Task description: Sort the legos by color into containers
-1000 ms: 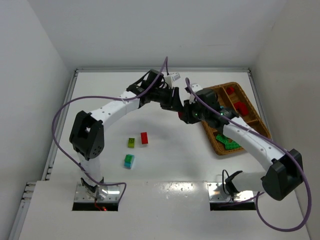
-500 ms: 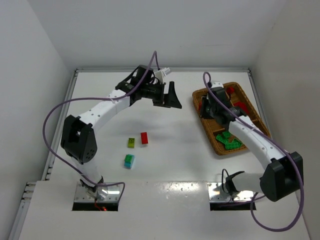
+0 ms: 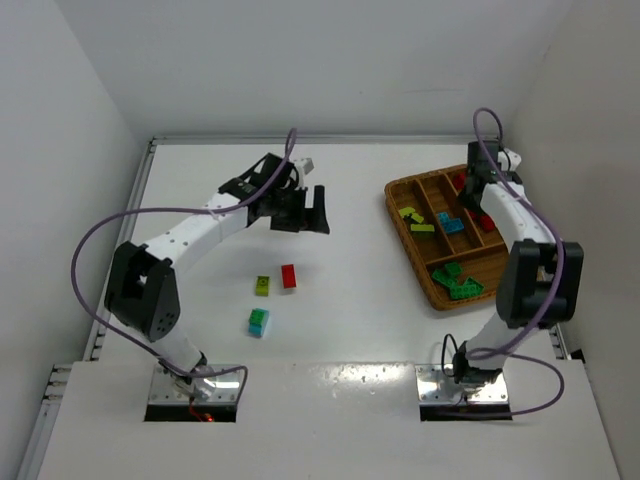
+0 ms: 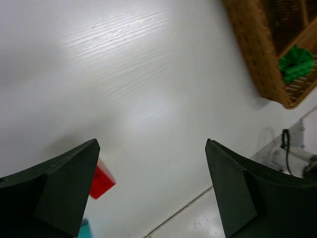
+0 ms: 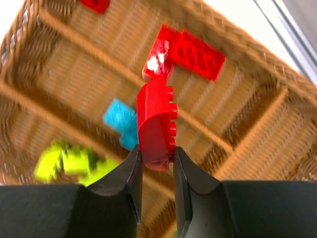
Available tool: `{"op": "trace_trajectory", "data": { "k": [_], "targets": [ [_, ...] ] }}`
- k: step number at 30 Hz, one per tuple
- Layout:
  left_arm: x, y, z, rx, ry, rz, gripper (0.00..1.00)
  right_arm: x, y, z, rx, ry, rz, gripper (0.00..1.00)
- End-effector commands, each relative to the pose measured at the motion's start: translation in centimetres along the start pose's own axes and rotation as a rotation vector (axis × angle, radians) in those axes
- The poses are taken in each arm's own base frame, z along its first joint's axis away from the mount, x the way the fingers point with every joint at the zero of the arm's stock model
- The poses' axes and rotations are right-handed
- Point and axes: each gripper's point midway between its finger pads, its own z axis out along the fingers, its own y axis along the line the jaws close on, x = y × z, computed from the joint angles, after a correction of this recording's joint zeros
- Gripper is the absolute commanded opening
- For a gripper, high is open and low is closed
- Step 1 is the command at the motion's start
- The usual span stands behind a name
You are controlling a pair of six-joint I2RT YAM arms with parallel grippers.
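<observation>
- The left hand (image 3: 308,210) hangs over the middle of the bench (image 3: 360,290). Its fingers are spread wide and hold nothing, and bare white surface lies all round it.
- The right hand (image 5: 156,154) is clenched on a red brick (image 5: 156,124), glossy and studded. It holds the brick above the far end of the tray (image 3: 410,255), close to the bench's right edge.
- The tray is brown woven wicker, split by dividers. Red bricks (image 3: 463,182) lie at its far end, cyan bricks (image 3: 449,223) and yellow-green bricks (image 3: 411,214) in the middle, and dark green bricks (image 3: 457,281) at the near end.
- Three loose pieces sit left of centre, well apart from the tray. A red piece (image 3: 289,276) has a yellow-green piece (image 3: 262,286) just beside it, and a cyan-and-green piece (image 3: 258,322) lies nearer the front edge.
- A second ago both hands were together mid-bench. Since then the left has drawn back leftward and the right arm has swung out to the tray.
</observation>
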Motion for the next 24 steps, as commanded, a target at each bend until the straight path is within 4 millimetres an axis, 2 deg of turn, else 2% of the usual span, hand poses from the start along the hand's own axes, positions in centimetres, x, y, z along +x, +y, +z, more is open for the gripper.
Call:
{"op": "trace_trajectory", "data": {
  "k": [1, 3, 4, 5, 6, 7, 8, 9, 10, 11, 12, 14, 15, 16, 18, 21, 22, 24],
  "targets": [
    [0.4, 3.0, -2.5, -0.144, -0.066, 0.016, 0.95, -4.6, -0.1, 1.5, 0.040, -0.078, 0.096, 0.00],
    [2.0, 4.4, -2.7, -0.198, -0.035, 0.014, 0.95, -5.6, 0.6, 3.4, 0.053, -0.066, 0.098, 0.01],
    [2.3, 4.6, -3.1, -0.212, -0.034, 0.013, 0.95, -6.0, 0.3, 4.1, 0.069, -0.055, 0.093, 0.02],
    [2.6, 4.9, -3.2, -0.225, -0.035, 0.013, 0.95, -7.5, 0.5, 4.3, 0.071, -0.065, 0.106, 0.02],
    [3.3, 5.4, -3.5, -0.254, -0.025, 0.016, 0.95, -7.1, 0.7, 5.9, 0.093, -0.050, 0.096, 0.06],
    [3.5, 5.6, -3.6, -0.268, -0.021, 0.015, 0.95, -8.5, 0.8, 6.1, 0.093, -0.063, 0.099, 0.09],
    [3.8, 5.9, -3.7, -0.279, -0.022, 0.015, 0.95, -8.8, 1.3, 6.5, 0.083, -0.064, 0.102, 0.13],
    [3.9, 6.1, -3.8, -0.291, -0.019, 0.005, 0.95, -8.8, 1.4, 6.8, 0.090, -0.050, 0.085, 0.21],
    [4.1, 6.5, -3.7, -0.310, -0.017, 0.004, 0.96, -8.1, 1.7, 8.0, 0.094, -0.017, 0.073, 0.23],
    [4.2, 6.6, -4.1, -0.320, -0.016, 0.004, 0.96, -9.1, 2.4, 7.8, 0.073, -0.024, 0.079, 0.24],
    [4.2, 6.6, -4.1, -0.320, -0.018, -0.005, 0.96, -9.1, 2.5, 7.9, 0.075, -0.020, 0.078, 0.24],
    [4.5, 7.3, -4.1, -0.342, -0.005, -0.016, 0.96, -9.1, 2.4, 7.9, 0.075, -0.020, 0.068, 0.31],
    [4.8, 7.7, -3.9, -0.359, 0.012, -0.019, 0.96, -9.7, 2.6, 7.5, 0.065, -0.039, 0.077, 0.43],
    [5.2, 7.9, -3.7, -0.367, 0.031, -0.022, 0.96, -9.3, 2.5, 7.8, 0.067, -0.034, 0.074, 0.46],
    [5.7, 8.7, -3.3, -0.401, 0.051, -0.036, 0.96, -9.3, 2.7, 7.8, 0.057, -0.028, 0.065, 0.47],
    [6.8, 8.5, -3.0, -0.407, 0.073, -0.028, 0.96, -9.2, 2.5, 7.5, 0.063, -0.016, 0.051, 0.49],
    [7.0, 8.1, -2.8, -0.401, 0.075, -0.029, 0.96, -9.5, 2.2, 6.8, 0.068, -0.030, 0.055, 0.49],
    [8.1, 8.2, -2.5, -0.414, 0.095, -0.032, 0.96, -9.6, 2.5, 5.7, 0.052, -0.044, 0.052, 0.56]
  ]
}}
